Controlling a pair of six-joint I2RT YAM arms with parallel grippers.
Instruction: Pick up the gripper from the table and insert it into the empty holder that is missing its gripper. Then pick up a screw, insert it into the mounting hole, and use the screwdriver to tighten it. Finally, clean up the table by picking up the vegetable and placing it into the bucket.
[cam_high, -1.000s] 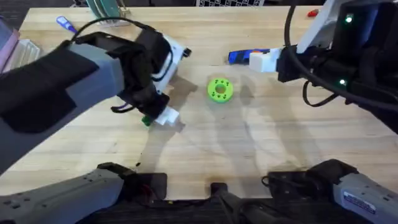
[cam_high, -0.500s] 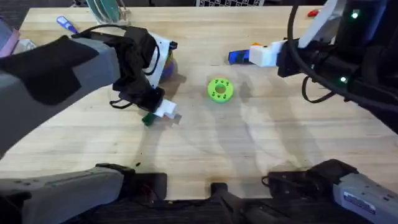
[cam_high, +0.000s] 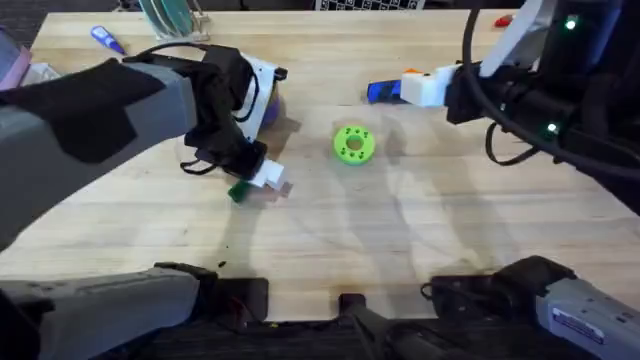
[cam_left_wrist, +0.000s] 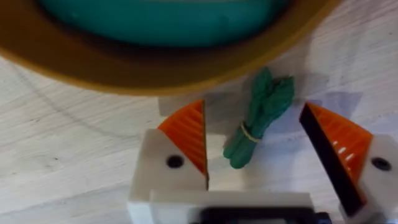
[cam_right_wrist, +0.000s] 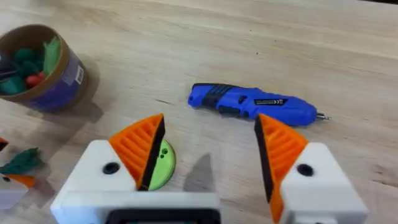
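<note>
Careful: your left gripper (cam_left_wrist: 255, 152) straddles the vegetable (cam_left_wrist: 258, 118) with jaws spread. Just beside it is the bucket (cam_left_wrist: 161, 68); clip that rim and the bundle may skid away.

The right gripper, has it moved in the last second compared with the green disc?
Yes. The right gripper has drifted a little away from the green disc, toward the table's far edge, and now covers more of the blue screwdriver.
</note>
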